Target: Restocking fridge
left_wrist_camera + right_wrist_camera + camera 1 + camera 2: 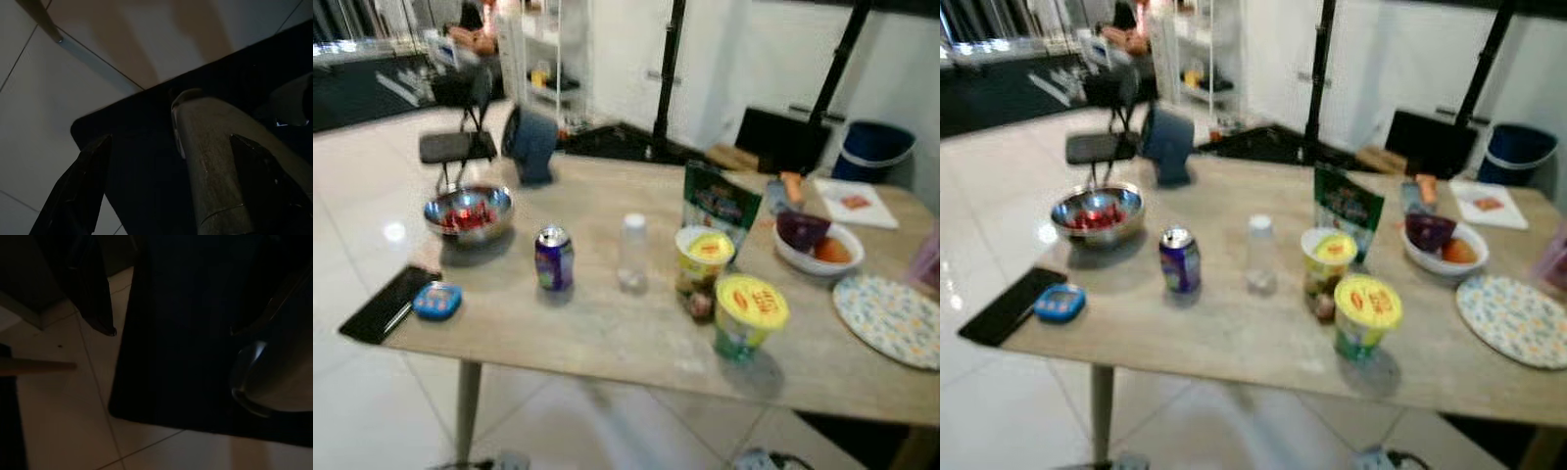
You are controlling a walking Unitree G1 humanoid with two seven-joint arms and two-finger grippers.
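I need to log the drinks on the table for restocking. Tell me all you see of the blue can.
The blue can stands upright on the wooden table, near its front edge. It looks metallic, with a silver top and a blurred label. It stands apart, between the steel bowl and the clear bottle.

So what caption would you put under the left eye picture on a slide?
Wooden table set with a soda can, clear bottle, two yellow-lidded cups, a green pouch and bowls, awaiting restocking.
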